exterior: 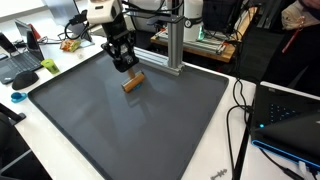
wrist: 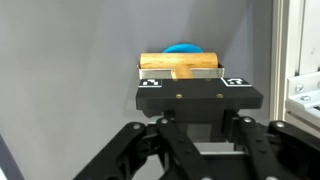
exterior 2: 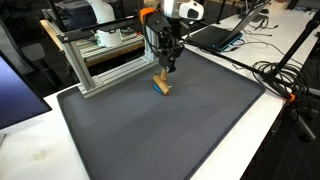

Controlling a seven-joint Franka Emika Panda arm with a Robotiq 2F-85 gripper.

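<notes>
Firmly gripping the tan wooden roller point(exterior 2: 161, 86) in the black claw point(exterior 2: 165, 72), low over the dark grey mat's point(exterior 2: 170, 140) far middle; keep level, move slowly, clear of the aluminium frame point(exterior 2: 100, 62).

Setting: a robotics lab, or the lab corner of an office. Evidence: a robot arm point(exterior: 100, 10) at top centre over a grey mat point(exterior: 130, 125) on a white table point(exterior 2: 30, 150); aluminium-profile frame point(exterior 2: 95, 60), centre left; open laptop point(exterior 2: 215, 35), upper right (a second laptop point(exterior: 20, 55) shows at upper left); loose cables point(exterior 2: 275, 75) along the right edge.
</notes>
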